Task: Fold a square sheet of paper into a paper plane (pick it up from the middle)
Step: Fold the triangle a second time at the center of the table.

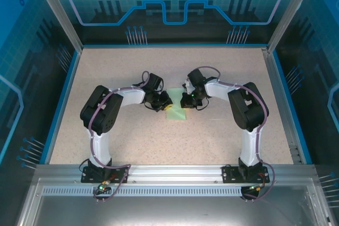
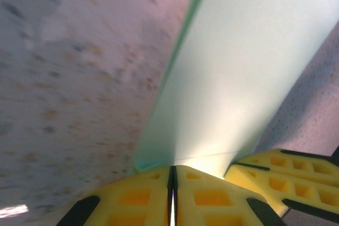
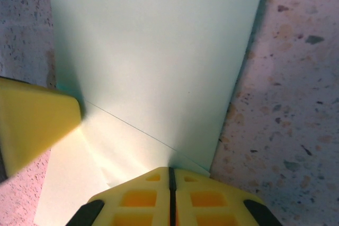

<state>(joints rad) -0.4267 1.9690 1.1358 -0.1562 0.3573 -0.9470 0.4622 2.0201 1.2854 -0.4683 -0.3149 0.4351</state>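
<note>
The left gripper has its two yellow fingers nearly closed, with a small gap. Their tips are about midway along the left edge of the sheet of paper. I cannot tell if any paper is pinched between them. The right gripper is squeezed tight. Its tips sit on the paper where a thin fold line ends. One yellow finger of the left gripper touches the other end of that line, so the two grippers are just beside each other.

The paper is pale green and lies on the speckled worktop. A paler flap lies folded over near the tips. From above, the paper is in the middle of the worktop, well apart from every edge. The left arm and the right arm bend in from each side.
</note>
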